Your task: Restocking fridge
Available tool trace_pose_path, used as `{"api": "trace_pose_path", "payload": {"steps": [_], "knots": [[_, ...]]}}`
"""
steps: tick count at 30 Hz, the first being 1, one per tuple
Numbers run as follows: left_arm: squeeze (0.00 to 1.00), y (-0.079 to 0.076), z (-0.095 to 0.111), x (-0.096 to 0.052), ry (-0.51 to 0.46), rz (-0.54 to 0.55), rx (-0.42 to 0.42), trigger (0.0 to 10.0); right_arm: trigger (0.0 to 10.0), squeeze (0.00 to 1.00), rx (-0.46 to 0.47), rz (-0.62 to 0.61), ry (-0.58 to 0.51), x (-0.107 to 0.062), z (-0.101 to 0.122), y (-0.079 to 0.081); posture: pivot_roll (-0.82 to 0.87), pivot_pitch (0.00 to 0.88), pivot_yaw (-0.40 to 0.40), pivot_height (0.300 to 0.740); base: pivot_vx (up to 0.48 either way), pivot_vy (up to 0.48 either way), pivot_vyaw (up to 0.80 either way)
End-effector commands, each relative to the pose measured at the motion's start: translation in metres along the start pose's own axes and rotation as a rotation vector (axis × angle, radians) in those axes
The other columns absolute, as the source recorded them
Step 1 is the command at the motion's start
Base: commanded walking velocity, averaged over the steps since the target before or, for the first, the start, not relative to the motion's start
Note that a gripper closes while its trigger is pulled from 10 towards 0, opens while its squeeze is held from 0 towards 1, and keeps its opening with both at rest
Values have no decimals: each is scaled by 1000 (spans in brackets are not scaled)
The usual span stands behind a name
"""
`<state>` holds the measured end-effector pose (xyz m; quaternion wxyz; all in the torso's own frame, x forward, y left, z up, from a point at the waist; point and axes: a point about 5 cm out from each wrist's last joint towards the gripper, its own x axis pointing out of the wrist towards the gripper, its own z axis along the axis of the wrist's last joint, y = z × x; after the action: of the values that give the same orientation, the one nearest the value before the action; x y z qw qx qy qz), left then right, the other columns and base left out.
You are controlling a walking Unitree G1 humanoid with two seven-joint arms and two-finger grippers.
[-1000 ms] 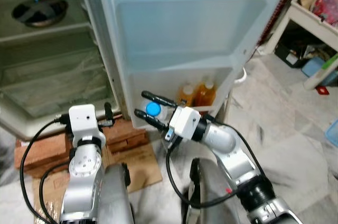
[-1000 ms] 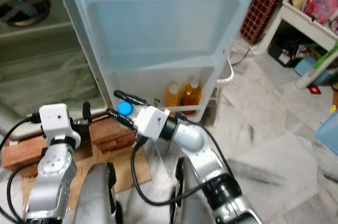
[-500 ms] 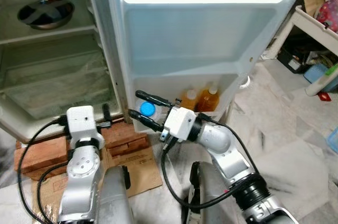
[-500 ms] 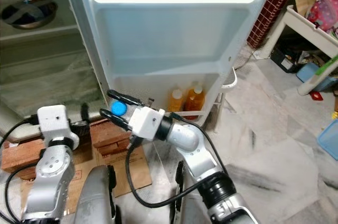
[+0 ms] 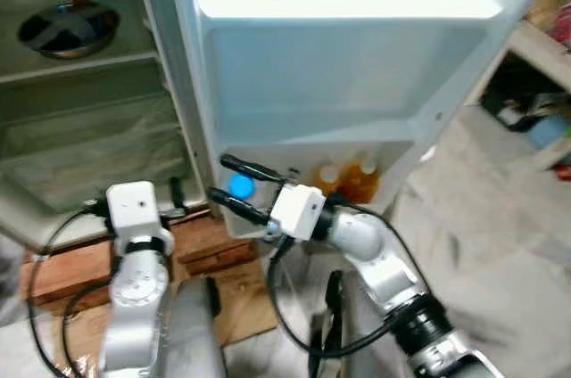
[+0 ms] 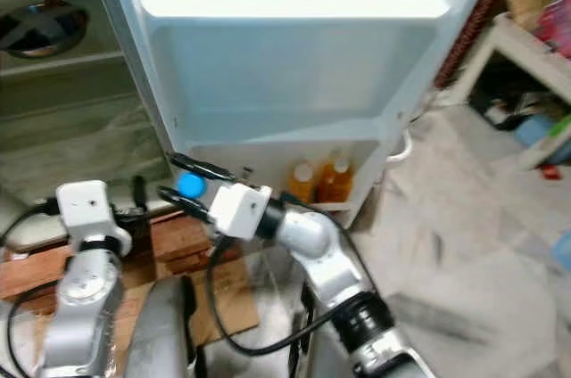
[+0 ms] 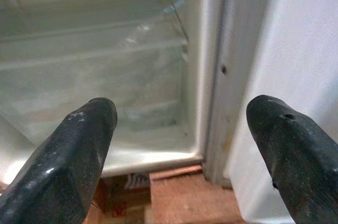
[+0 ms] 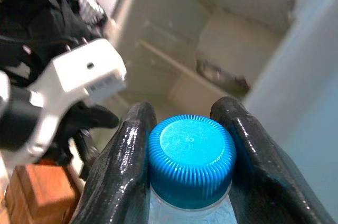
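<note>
the right gripper (image 5: 234, 188) is closed on a bottle (image 8: 191, 174), its two black fingers (image 8: 130, 150) pressed against either side of the blue cap (image 5: 241, 186). the bottle's clear neck shows just under the cap in the right wrist view; the rest of it is out of sight. the gripper holds the bottle at the lower left corner of the open fridge door (image 5: 348, 84), just in front of the door's bottom shelf (image 5: 384, 151). in that shelf stand two orange bottles (image 5: 350, 177) with pale caps, side by side and touching, a little apart from the held bottle on its right.

the left gripper (image 7: 182, 145) is open, its fingers (image 7: 74, 150) spread wide with nothing between them. it points at the hinge edge of the fridge (image 5: 89, 119), low down, near where the cabinet meets the door. past its fingers lies a clear drawer (image 7: 95, 76) inside the fridge. the left arm's white wrist block (image 5: 134, 209) sits low in front of the cabinet.

a dark metal bowl (image 5: 67, 28) rests on an upper shelf inside the fridge. under the fridge are red-brown bricks (image 5: 205, 235), and a flat piece of cardboard (image 5: 236, 293) lies on the floor in front of them. to the right, on the marble floor (image 5: 500, 244), stands a white table (image 6: 526, 48), blurred.
</note>
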<state>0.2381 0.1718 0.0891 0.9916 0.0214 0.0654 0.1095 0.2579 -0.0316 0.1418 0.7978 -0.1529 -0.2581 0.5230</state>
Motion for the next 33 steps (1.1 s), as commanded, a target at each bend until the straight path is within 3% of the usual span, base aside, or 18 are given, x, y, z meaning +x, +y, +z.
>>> {"api": "trace_pose_path", "payload": {"steps": [1, 3, 12, 13, 17, 20, 27, 29, 30, 33], "knots": [[0, 9, 0, -5, 10, 19, 17, 10000, 10000, 0, -14, 0, -45, 5, 6, 2, 103, 166, -29, 561, 0, 0, 0], [0, 10, 0, -7, 12, 21, 17, 10000, 10000, 0, -11, -1, -41, 5, 5, 3, 110, 177, -30, 561, 0, 0, 0], [0, 22, 7, -42, 25, -5, 19, 10000, 10000, 0, -23, -45, 10, 8, -13, 0, 201, 293, -29, 561, 0, 0, 0], [0, 26, 9, -52, 33, -4, 20, 10000, 10000, 0, -47, -56, 26, 10, -16, -4, 221, 316, -26, 561, 0, 0, 0], [0, 31, 10, -61, 49, 8, 30, 10000, 10000, 0, -62, -68, 39, 13, -20, -9, 240, 341, -19, 561, 0, 0, 0], [0, 38, 16, -76, 58, 0, 25, 10000, 10000, 0, -113, -108, 69, 18, -26, -23, 263, 370, -8, 561, 0, 0, 0], [0, 42, 21, -86, 71, -20, 44, 10000, 10000, 0, -195, -173, 63, 29, -21, -50, 280, 391, 7, 561, 0, 0, 0], [0, 42, 21, -86, 71, -20, 44, 10000, 10000, 0, -195, -173, 63, 29, -21, -50, 280, 391, 7, 561, 0, 0, 0], [0, 43, 22, -85, 72, -22, 46, 10000, 10000, 0, -214, -192, 47, 28, -16, -59, 274, 387, 5, 561, 0, 0, 0], [0, 41, 23, -83, 70, -26, 47, 10000, 10000, 0, -240, -212, 37, 20, -14, -65, 263, 383, -1, 561, 0, 0, 0]]}}
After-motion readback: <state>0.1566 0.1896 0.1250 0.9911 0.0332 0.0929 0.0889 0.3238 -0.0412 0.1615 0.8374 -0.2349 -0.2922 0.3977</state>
